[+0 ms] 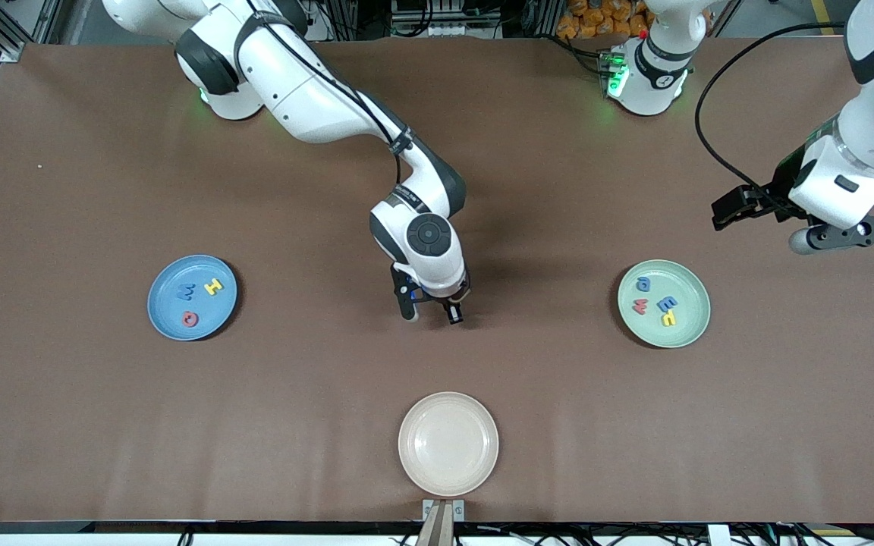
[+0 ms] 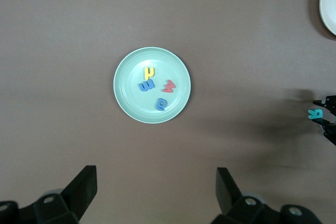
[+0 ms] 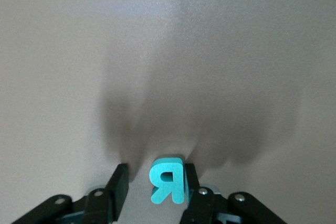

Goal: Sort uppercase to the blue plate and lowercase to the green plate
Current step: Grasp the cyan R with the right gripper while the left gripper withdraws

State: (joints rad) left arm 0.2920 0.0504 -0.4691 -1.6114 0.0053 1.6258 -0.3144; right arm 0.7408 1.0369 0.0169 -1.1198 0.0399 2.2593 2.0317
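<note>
Teal foam R (image 3: pixel 168 184) is lying on the bare desk at the centre of the front view, the only letter outside a plate. The right gripper (image 1: pixel 431 312) is straddling it low, one finger touching, the other just apart, so not yet clenched. The blue plate (image 1: pixel 160 315), probably its goal, is sitting well apart toward the right arm's end, with open desk between. The left gripper (image 2: pixel 155 195) is waiting, fingers released, over desk near the green plate (image 1: pixel 691 326).
</note>
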